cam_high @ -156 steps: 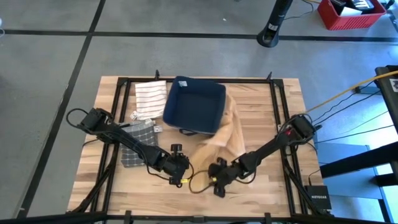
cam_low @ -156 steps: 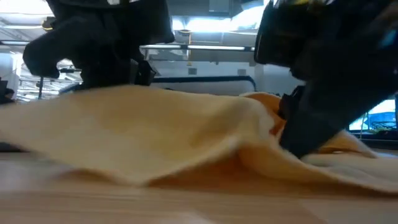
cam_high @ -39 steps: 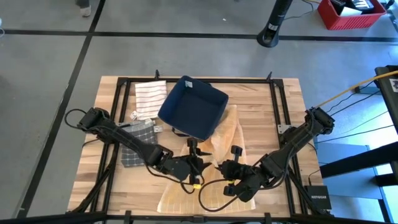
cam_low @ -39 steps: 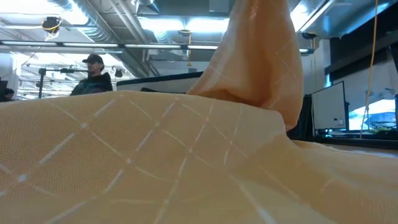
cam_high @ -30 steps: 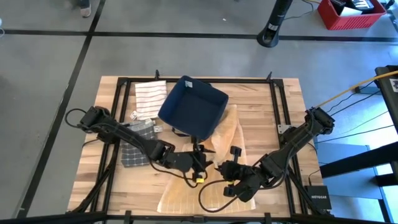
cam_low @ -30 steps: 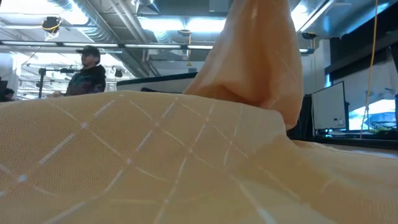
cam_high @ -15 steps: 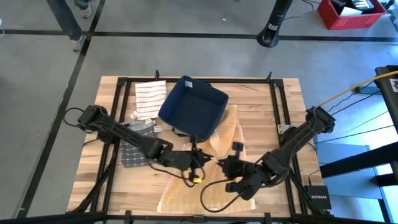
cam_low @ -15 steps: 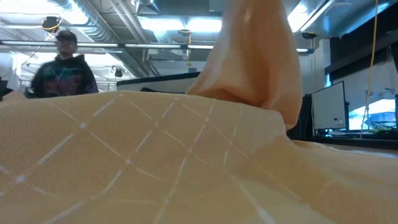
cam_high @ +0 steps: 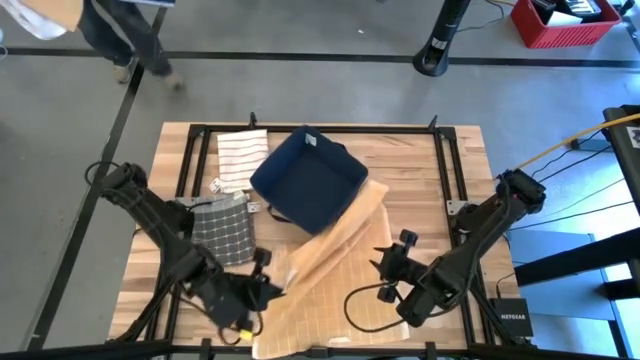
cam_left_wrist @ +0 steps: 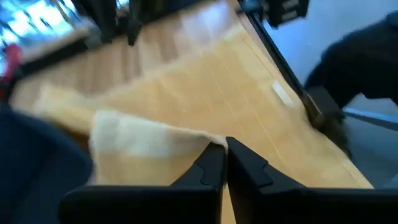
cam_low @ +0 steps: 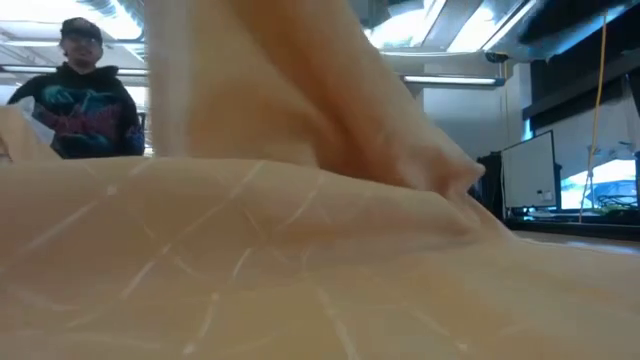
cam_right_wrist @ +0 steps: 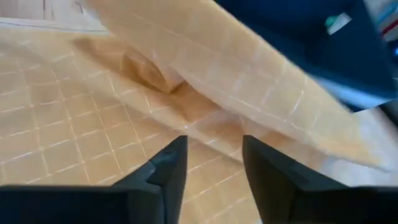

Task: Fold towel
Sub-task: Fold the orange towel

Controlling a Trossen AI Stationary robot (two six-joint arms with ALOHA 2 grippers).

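**Towel pinched on the left, let go on the right**

My left gripper point(cam_high: 262, 290) sits at the table's front left, fingers pressed together on the near-left edge of the tan checked cloth towel point(cam_high: 320, 275); the left wrist view shows the cloth edge right at my fingertips, so I judge it's pinched, thinly. My right gripper point(cam_high: 388, 268) hovers just beside the towel's right side, fingers apart, nothing between them, checked fabric below in the right wrist view.

The towel lies diagonally from the front edge of the wooden slatted table point(cam_high: 420, 170) up to the dark blue square fabric bin point(cam_high: 308, 180), its far corner tucked under or against the bin; can't tell which.

Risks, as I judge them:
- thin pinch slips if I pull hard
- towel drags the bin along, or snags on it
- only one side held, so the fold goes skewed
- the grey checked cloth point(cam_high: 222, 230) just beside my left arm could get swept
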